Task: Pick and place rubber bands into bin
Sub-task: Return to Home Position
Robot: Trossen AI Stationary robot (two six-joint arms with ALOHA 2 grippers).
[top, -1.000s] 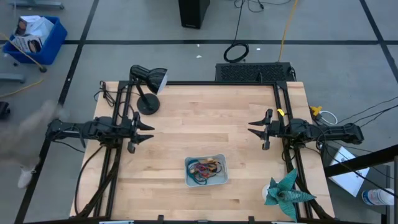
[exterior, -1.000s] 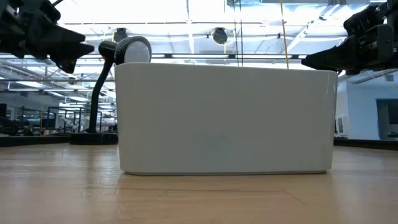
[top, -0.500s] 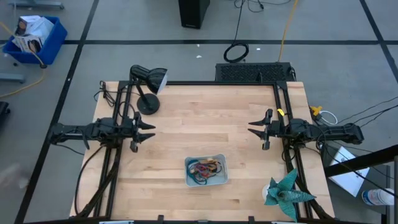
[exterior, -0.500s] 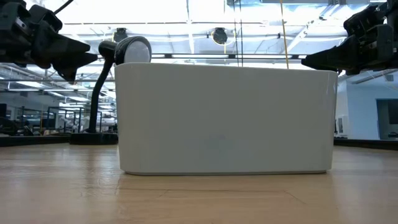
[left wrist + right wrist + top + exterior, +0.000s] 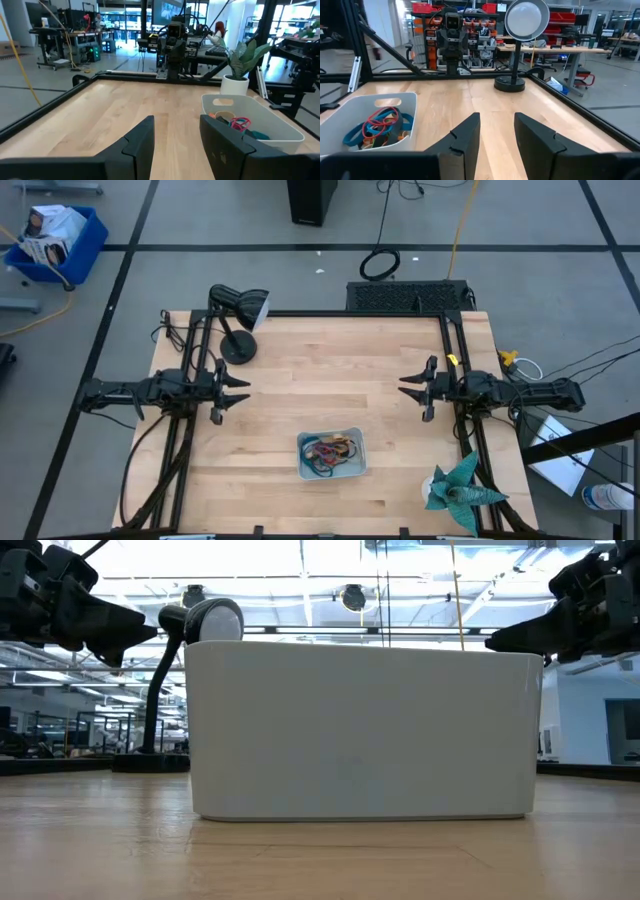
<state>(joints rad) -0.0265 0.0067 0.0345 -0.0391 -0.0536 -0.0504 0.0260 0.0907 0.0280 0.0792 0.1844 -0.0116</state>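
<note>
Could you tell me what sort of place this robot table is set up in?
Most likely a robotics lab in a large open hall: the left gripper and right gripper wait open over a wooden table, workbenches loaded with equipment stand beyond it, and the floor carries tape lines and loose cables.

A grey floor (image 5: 200,220) crossed by dark tape lines (image 5: 270,247) surrounds the pale wooden table (image 5: 330,380). A black desk lamp (image 5: 236,320) stands at the table's far left corner, and a teal-leaved plant (image 5: 458,488) at its near right. A blue crate (image 5: 58,242) of papers sits on the floor far left, and a coiled black cable (image 5: 380,264) lies beyond the table's far edge. Bright ceiling lights (image 5: 300,560) hang over workbenches (image 5: 555,49) and red storage bins (image 5: 427,7).
</note>
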